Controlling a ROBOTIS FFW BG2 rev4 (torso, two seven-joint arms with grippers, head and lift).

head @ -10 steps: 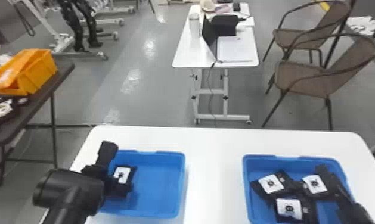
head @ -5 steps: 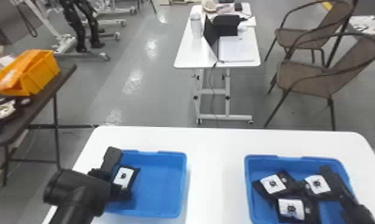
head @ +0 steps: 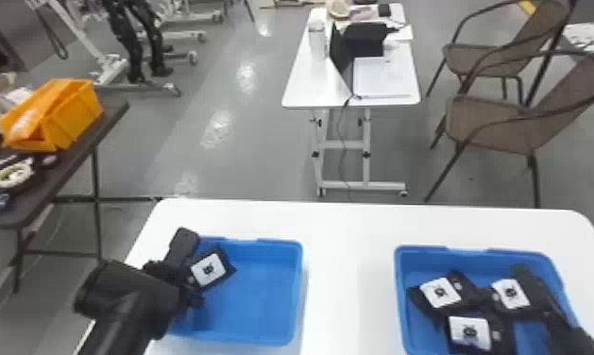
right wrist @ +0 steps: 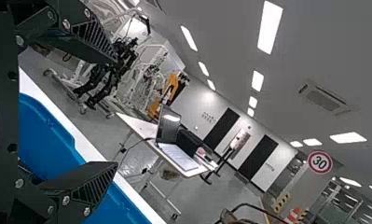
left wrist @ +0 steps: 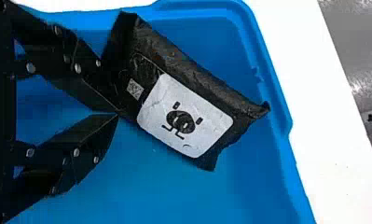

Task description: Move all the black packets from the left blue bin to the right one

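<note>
One creased black packet [left wrist: 193,74] with a dark-figured white label [left wrist: 207,128]

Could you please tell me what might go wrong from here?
The left gripper is still closing right at the packet's edge, so the packet might slip out, if it is caught at all. The right gripper is over the right bin and might obstruct the drop. The three packets there are bunched, so another might land unevenly.
</note>
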